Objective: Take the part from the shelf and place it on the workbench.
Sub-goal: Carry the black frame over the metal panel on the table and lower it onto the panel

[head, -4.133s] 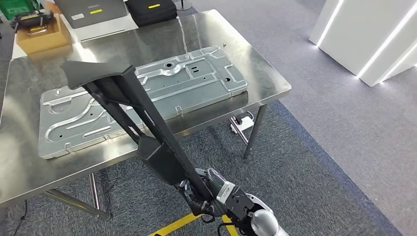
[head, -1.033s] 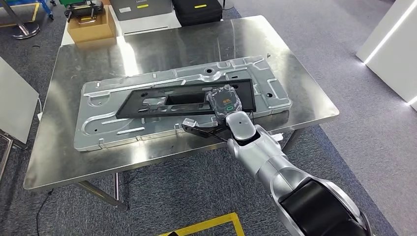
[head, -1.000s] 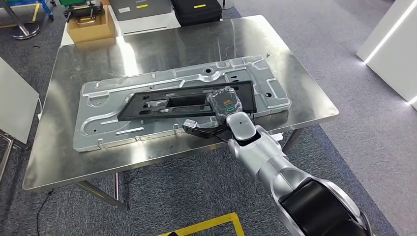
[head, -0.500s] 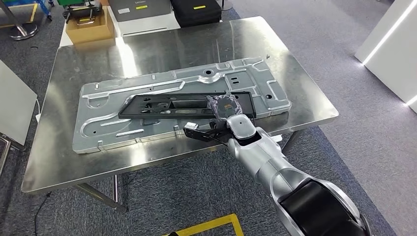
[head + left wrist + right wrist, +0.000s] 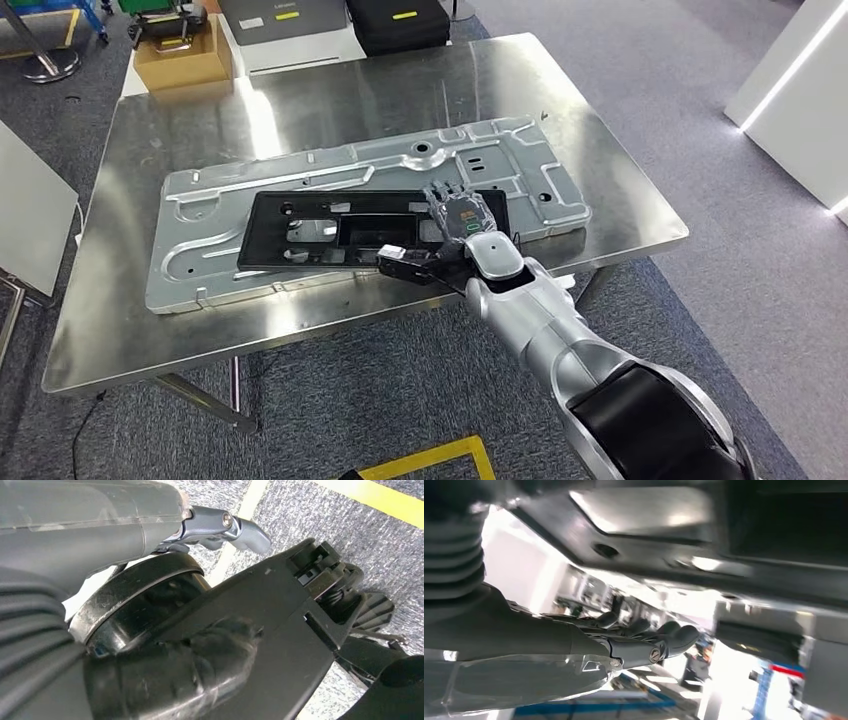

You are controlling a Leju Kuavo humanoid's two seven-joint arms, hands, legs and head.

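The black part [image 5: 340, 225], a long flat frame with cut-outs, lies on the stamped silver plate [image 5: 300, 170] on the steel workbench [image 5: 350, 90]. My right hand [image 5: 458, 225] rests palm down on the part's right end. Its fingers are spread on top, and its wrist camera sticks out along the part's near edge. In the right wrist view the thumb [image 5: 639, 647] stands apart from the dark part [image 5: 774, 535]. My left hand [image 5: 200, 527] hangs over the floor with its thumb straight and nothing in it.
A cardboard box [image 5: 180, 60], a grey case [image 5: 280, 15] and a black case [image 5: 395, 22] sit beyond the bench's far edge. A white panel [image 5: 30, 215] stands at the left. Yellow floor tape [image 5: 420, 462] runs in front of the bench, and white lit walls [image 5: 800, 90] stand at the right.
The part has come down from tilted to flat on the plate, its left end swinging nearer. My right hand's fingers have spread out on top of it.
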